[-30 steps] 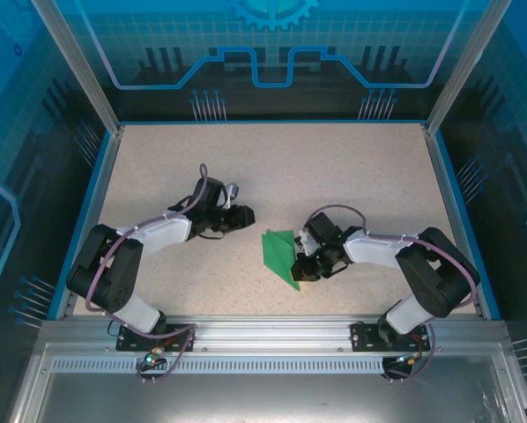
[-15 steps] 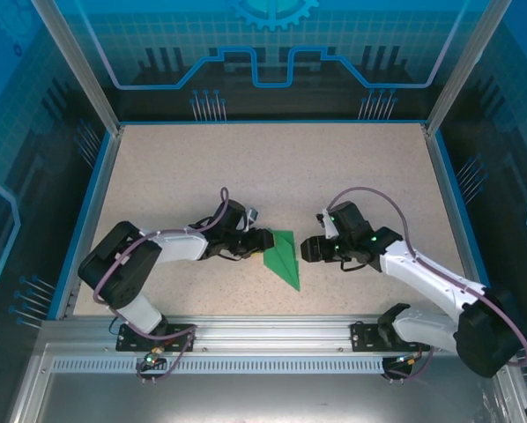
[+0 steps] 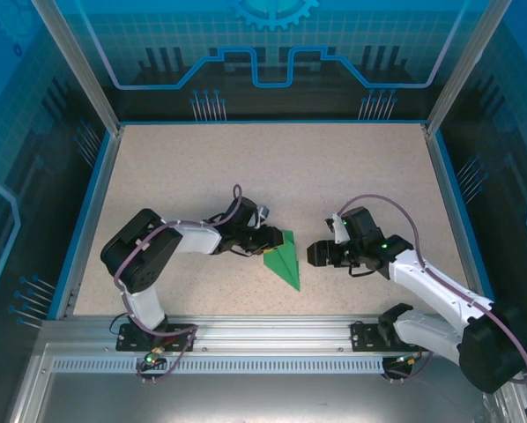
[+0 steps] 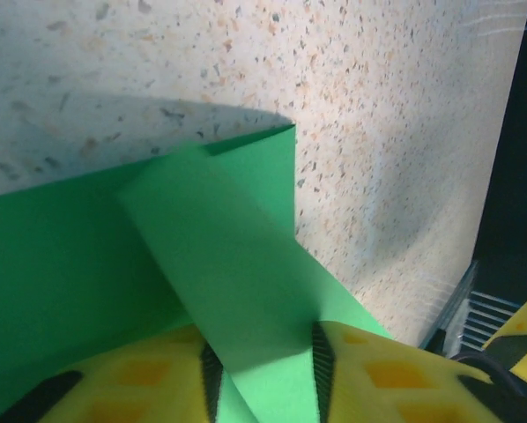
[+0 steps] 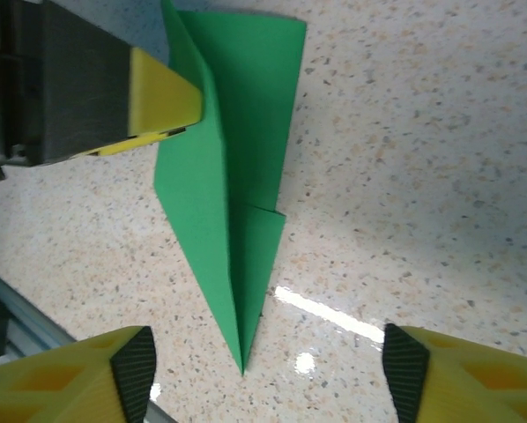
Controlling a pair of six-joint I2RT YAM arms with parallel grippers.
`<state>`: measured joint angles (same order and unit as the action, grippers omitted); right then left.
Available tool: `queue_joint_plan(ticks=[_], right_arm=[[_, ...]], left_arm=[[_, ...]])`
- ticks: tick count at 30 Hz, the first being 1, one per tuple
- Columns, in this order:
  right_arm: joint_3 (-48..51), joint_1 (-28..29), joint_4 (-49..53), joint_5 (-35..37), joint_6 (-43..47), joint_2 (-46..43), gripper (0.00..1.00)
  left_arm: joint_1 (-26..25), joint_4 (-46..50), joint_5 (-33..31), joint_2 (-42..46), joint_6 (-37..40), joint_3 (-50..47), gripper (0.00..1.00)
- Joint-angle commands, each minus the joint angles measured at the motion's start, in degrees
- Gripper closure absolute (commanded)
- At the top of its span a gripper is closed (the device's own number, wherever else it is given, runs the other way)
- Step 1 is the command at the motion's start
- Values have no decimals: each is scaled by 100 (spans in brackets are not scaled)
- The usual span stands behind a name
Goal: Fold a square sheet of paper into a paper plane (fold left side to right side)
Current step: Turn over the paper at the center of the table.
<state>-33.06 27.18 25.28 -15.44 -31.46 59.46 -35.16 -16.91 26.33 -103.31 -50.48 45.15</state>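
Note:
The green sheet is folded into a narrow pointed paper plane (image 3: 284, 257) lying on the speckled table, tip toward the near edge. In the right wrist view the paper plane (image 5: 237, 167) shows its centre crease. My left gripper (image 3: 277, 238) is at the plane's left wing. In the left wrist view a lifted flap of the paper plane (image 4: 219, 256) runs between the left gripper's (image 4: 263, 374) pads, which stand partly apart. My right gripper (image 3: 314, 254) hovers just right of the plane, wide open; nothing lies between the right gripper's (image 5: 265, 361) fingers.
The speckled table (image 3: 272, 167) is framed by a blue rim and aluminium posts. A metal rail (image 3: 263, 328) runs along the near edge behind the plane's tip. One yellow finger of the left gripper (image 5: 162, 92) shows in the right wrist view.
The left gripper has slid right from clear of the paper to the plane's left wing. The right gripper has pulled off the plane and now sits to its right.

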Motion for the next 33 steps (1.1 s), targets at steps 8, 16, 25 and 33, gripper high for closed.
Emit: queue_joint_plan(ticks=[8,16,25,33], right_arm=[[338,-1041,-839,-2225,-57,-22,1],[721,-1548,-3262,-3900,-1295,-126,1],[662,-1126,-4563,-4097,-2041,-15,1],[482,-487,-5731,-3859,-2957,611,1]], left_arm=[[-11,-16,191,519,316,404,92],[324,446,133,1913,366,550,92],[361,267,308,2589,141,934,92],[324,-41,484,2711,-136,935,91]])
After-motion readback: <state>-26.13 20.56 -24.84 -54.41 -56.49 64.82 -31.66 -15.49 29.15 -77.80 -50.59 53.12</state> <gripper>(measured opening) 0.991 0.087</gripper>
